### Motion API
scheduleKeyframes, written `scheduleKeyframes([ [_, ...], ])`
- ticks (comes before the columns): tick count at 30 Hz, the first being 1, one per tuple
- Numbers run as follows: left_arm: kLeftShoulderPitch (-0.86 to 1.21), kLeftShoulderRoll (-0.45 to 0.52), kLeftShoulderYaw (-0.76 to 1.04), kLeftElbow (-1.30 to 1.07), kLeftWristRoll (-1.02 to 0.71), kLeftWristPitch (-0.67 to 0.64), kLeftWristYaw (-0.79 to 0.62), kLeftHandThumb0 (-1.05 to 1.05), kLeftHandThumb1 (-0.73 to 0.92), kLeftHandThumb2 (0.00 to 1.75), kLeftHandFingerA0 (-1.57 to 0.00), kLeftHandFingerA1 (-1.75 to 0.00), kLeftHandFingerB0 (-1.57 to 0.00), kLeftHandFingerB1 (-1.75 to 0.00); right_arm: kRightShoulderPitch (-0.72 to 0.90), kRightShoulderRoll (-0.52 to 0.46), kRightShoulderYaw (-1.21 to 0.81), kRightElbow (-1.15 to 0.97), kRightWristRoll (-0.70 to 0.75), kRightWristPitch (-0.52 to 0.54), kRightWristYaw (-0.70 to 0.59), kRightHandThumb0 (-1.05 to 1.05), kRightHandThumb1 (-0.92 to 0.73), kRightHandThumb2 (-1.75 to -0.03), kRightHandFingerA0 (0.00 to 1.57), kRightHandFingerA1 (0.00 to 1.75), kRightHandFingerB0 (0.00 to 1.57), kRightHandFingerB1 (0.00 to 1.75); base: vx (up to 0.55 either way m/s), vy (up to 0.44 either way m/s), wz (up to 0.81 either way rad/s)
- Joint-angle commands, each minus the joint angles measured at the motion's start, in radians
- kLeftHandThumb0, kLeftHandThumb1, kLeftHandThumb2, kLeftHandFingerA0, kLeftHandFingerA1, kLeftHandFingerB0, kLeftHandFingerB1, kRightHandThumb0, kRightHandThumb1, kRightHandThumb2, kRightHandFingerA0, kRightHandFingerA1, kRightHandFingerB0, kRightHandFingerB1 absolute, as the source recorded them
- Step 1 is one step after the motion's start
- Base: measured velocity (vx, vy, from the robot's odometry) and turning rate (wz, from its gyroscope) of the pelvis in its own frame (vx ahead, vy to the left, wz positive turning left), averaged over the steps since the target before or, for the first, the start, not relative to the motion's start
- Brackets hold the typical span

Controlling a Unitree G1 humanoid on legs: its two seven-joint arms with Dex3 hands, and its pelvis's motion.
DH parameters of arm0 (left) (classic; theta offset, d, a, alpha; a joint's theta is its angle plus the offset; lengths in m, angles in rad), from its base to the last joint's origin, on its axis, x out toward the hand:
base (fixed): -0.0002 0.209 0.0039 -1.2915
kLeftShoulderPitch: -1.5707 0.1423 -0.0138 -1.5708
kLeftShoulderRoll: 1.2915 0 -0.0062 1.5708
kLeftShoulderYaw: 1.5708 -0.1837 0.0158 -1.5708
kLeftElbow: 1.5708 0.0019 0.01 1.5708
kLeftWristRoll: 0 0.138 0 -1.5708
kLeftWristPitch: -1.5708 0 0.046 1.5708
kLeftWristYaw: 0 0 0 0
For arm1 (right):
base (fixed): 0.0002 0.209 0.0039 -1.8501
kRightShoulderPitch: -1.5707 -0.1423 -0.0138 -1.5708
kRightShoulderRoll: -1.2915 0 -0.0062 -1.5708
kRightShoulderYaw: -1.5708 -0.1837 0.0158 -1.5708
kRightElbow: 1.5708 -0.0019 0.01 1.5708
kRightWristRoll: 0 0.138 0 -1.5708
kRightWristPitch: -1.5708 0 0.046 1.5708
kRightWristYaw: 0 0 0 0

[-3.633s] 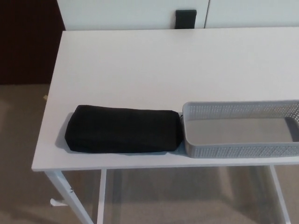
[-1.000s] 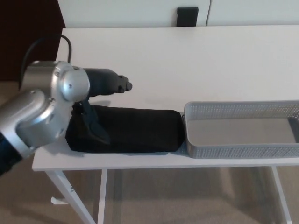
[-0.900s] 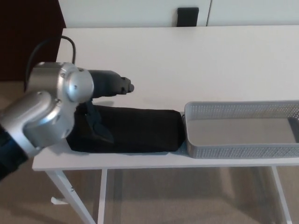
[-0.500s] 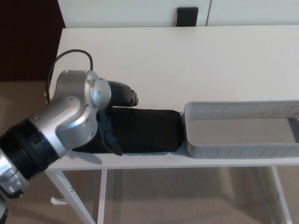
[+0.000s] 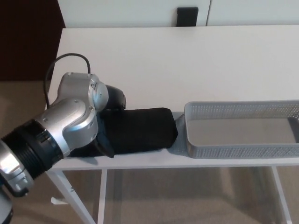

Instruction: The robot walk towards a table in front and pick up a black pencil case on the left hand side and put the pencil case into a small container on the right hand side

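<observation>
We see our left hand (image 5: pixel 106 122) reaching in from the lower left over the near edge of the white table (image 5: pixel 187 65). Its silver wrist housing fills much of that corner, and a thin black cable (image 5: pixel 65 58) loops up behind it. The hand sits on the left end of the black pencil case (image 5: pixel 140 130): 1 dark finger (image 5: pixel 116 97) curls over the far top edge of the case, and another dark digit (image 5: pixel 105 144) presses down along its near side by the table's front edge. The fingers appear closed around that end of the case, though black on black makes the exact contact hard for us to read.

The pencil case extends to the right of the hand, lying lengthwise along the front of the table. Its right end is slightly rounded and stands just beside the grey mesh container (image 5: pixel 243 108), with a narrow strip of shadowed table between them. The container lies well to the right of the hand, and its pale floor is bare.

Beyond the hand, at the far edge of the table, a small black rectangle (image 5: pixel 187 16) sits against the white wall. Below the hand we see the table's white legs (image 5: pixel 77 198) and the beige floor (image 5: pixel 187 196).
</observation>
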Motion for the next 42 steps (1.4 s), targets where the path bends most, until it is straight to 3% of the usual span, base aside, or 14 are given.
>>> scheduleKeyframes([
  [1,0.022,0.013,-0.007,-0.019,0.09,0.013,-0.006,-0.71,0.32,0.55,0.0,0.0,0.0,0.0,0.001,-0.012,-0.004,-0.011,0.001,0.028,-0.008,-0.28,-0.54,-0.57,0.58,0.39,0.44,0.36,0.0,0.0,0.0],
  [6,0.041,0.011,-0.031,-0.033,0.161,-0.005,0.022,-0.73,0.34,0.55,0.0,0.0,0.0,0.0,-0.012,-0.015,-0.001,-0.005,-0.005,0.038,-0.008,-0.36,-0.47,-0.68,0.51,0.46,0.41,0.44,0.0,0.0,0.0],
  [7,0.066,0.011,-0.048,-0.033,0.195,-0.034,0.075,-0.62,0.4,0.8,0.0,0.0,0.0,0.0,-0.011,-0.016,-0.001,-0.007,-0.006,0.039,-0.009,-0.37,-0.47,-0.68,0.51,0.46,0.42,0.44,0.0,0.0,0.0],
  [10,0.125,0.003,-0.069,-0.027,0.257,-0.074,0.201,-0.72,0.34,0.58,0.0,-0.13,0.0,-0.08,-0.009,-0.016,0.002,-0.024,-0.01,0.047,-0.01,-0.37,-0.47,-0.68,0.51,0.46,0.42,0.44,0.0,0.0,0.0],
  [13,0.182,-0.014,-0.106,0.004,0.3,-0.112,0.283,-0.6,0.35,0.8,0.0,-0.09,0.0,-0.08,-0.005,-0.012,-0.002,-0.028,-0.003,0.046,-0.007,-0.29,-0.55,-0.57,0.56,0.38,0.45,0.36,0.0,0.0,0.0],
  [21,0.295,-0.1,-0.151,0.124,0.345,-0.136,0.368,-0.67,0.26,0.7,0.0,-0.09,0.0,-0.04,-0.001,-0.009,-0.003,-0.021,0.0,0.037,-0.006,-0.28,-0.56,-0.57,0.54,0.39,0.43,0.36,0.0,0.0,0.0],
  [23,0.311,-0.102,-0.14,0.123,0.353,-0.149,0.403,-0.54,0.32,0.79,0.0,-0.2,0.0,-0.16,-0.005,-0.01,-0.003,-0.023,-0.002,0.041,-0.008,-0.35,-0.48,-0.67,0.5,0.46,0.41,0.44,0.0,0.0,0.0],
  [24,0.356,-0.104,-0.109,0.119,0.359,-0.172,0.546,-0.43,0.43,0.53,-0.44,-0.4,-0.33,-0.32,-0.004,-0.012,-0.002,-0.026,-0.004,0.037,-0.009,-0.28,-0.55,-0.57,0.55,0.39,0.44,0.36,0.0,0.0,0.0],
  [26,0.386,-0.113,-0.054,0.116,0.335,-0.194,0.637,-0.32,0.46,0.54,-0.65,-0.59,-0.45,-0.38,-0.015,-0.01,0.001,-0.026,-0.007,0.041,-0.011,-0.29,-0.55,-0.57,0.55,0.39,0.45,0.36,0.0,0.0,0.0],
  [28,0.411,-0.121,-0.012,0.123,0.323,-0.249,0.762,-0.36,0.51,0.57,-0.74,-1.39,-0.77,-0.56,-0.015,-0.011,0.0,-0.032,-0.006,0.043,-0.011,-0.29,-0.55,-0.57,0.57,0.39,0.45,0.37,0.0,0.0,0.0],
  [34,0.431,-0.088,0.076,0.053,0.292,-0.401,0.924,-0.26,0.53,0.54,-0.66,-1.58,-0.79,-0.72,-0.025,-0.012,-0.003,-0.032,-0.003,0.057,-0.011,-0.28,-0.55,-0.57,0.58,0.39,0.44,0.36,0.0,0.0,0.0],
  [38,0.426,-0.072,0.163,-0.005,0.23,-0.485,0.909,-0.12,0.61,0.5,-0.66,-1.68,-0.53,-1.29,-0.036,-0.009,-0.005,-0.017,0.002,0.057,-0.009,-0.29,-0.56,-0.57,0.6,0.39,0.45,0.37,0.0,0.0,0.0],
  [40,0.422,-0.069,0.209,-0.038,0.199,-0.505,0.881,-0.16,0.67,0.51,-0.54,-1.72,-0.46,-1.27,-0.033,-0.008,-0.007,-0.016,0.006,0.058,-0.006,-0.38,-0.47,-0.71,0.53,0.49,0.4,0.45,0.0,0.0,0.0],
  [42,0.413,-0.068,0.258,-0.067,0.162,-0.517,0.839,-0.11,0.71,0.45,-0.66,-1.75,-0.46,-1.39,-0.035,-0.01,-0.005,0.001,0.005,0.043,-0.002,-0.39,-0.47,-0.72,0.54,0.5,0.4,0.46,0.0,0.0,0.0],
])
